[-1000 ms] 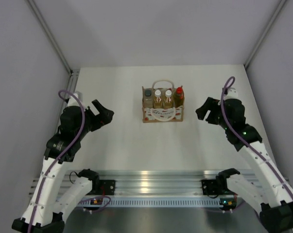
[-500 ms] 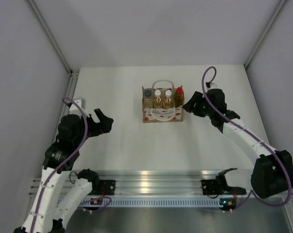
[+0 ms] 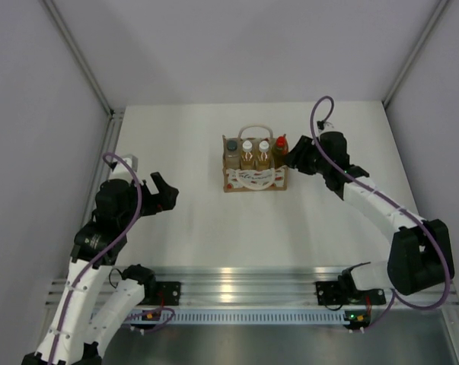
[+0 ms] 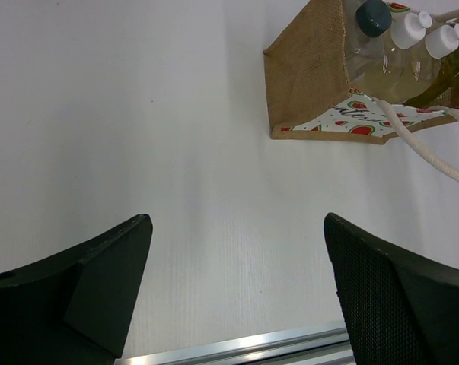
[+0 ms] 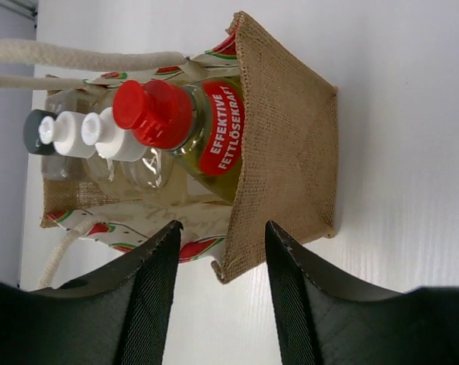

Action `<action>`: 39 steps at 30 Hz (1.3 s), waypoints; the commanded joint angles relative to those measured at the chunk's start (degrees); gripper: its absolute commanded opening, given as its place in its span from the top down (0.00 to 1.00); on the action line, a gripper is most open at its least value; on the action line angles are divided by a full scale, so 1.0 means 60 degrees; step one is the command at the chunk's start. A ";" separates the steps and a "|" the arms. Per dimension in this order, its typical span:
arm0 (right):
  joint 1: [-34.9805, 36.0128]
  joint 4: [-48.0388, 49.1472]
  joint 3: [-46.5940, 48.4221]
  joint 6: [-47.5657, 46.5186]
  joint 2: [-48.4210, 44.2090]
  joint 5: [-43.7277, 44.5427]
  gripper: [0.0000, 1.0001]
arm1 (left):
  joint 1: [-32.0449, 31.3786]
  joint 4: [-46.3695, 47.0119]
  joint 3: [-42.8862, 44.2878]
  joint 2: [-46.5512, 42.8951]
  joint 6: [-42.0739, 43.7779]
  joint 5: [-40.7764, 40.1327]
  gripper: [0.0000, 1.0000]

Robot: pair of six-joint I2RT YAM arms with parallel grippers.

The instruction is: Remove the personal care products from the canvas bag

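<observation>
The tan canvas bag (image 3: 253, 179) stands upright mid-table with white looped handles. In it stand a pale bottle with a dark cap (image 3: 231, 148), two amber bottles with white caps (image 3: 255, 149) and a yellow bottle with a red top (image 3: 280, 146). My right gripper (image 3: 293, 158) is open, just right of the bag by the red-topped bottle (image 5: 157, 114); the bag's near right corner (image 5: 282, 175) lies between its fingers. My left gripper (image 3: 167, 192) is open and empty, well left of the bag (image 4: 309, 72).
Grey walls close in the table on the left, right and back. An aluminium rail (image 3: 244, 277) runs along the near edge; it also shows in the left wrist view (image 4: 237, 346). One white handle (image 4: 431, 148) hangs over the front of the bag.
My right arm has swung left from the right side of the table up to the bag's right end. My left gripper has lowered slightly and stayed open.
</observation>
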 commanded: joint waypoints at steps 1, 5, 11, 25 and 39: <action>0.0193 0.0712 0.0308 -0.0004 0.0478 0.0001 0.54 | -0.0011 0.0401 -0.0056 0.0033 0.0093 0.0002 0.01; 0.0296 0.0987 -0.0130 -0.0004 0.0493 0.0381 0.58 | -0.0011 0.0387 -0.0071 0.0062 0.0078 0.0002 0.01; 0.0281 0.1413 -0.0936 0.0156 0.0552 0.0528 0.73 | -0.0011 0.0387 -0.0056 0.0077 0.0064 0.0002 0.01; 0.0325 0.2571 -0.2079 0.0611 0.0816 0.0674 1.00 | -0.0113 0.1103 0.1346 0.1643 -0.1634 0.0983 0.01; 0.0325 0.3215 -0.2314 0.0816 0.0787 0.0689 1.00 | -0.5797 0.1354 0.7247 0.8496 -0.0699 -0.3543 0.01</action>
